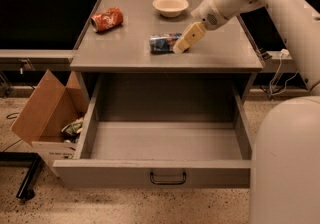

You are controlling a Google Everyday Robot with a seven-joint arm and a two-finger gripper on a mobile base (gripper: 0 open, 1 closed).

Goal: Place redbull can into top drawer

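The redbull can [164, 43], blue and silver, lies on its side on the grey cabinet top [125, 50], near the middle. My gripper [180, 46] comes down from the upper right and its tan fingertips are at the can's right end, touching or nearly touching it. The top drawer [165, 143] is pulled fully open below the cabinet top, with nothing in it; its flat front panel has a small dark wire handle [168, 177] at the centre.
A crushed red-orange can [106, 19] lies at the cabinet top's back left. A white bowl [170, 5] stands at the back centre. An open cardboard box [47, 113] sits on the floor to the drawer's left. My white arm [285, 163] fills the lower right.
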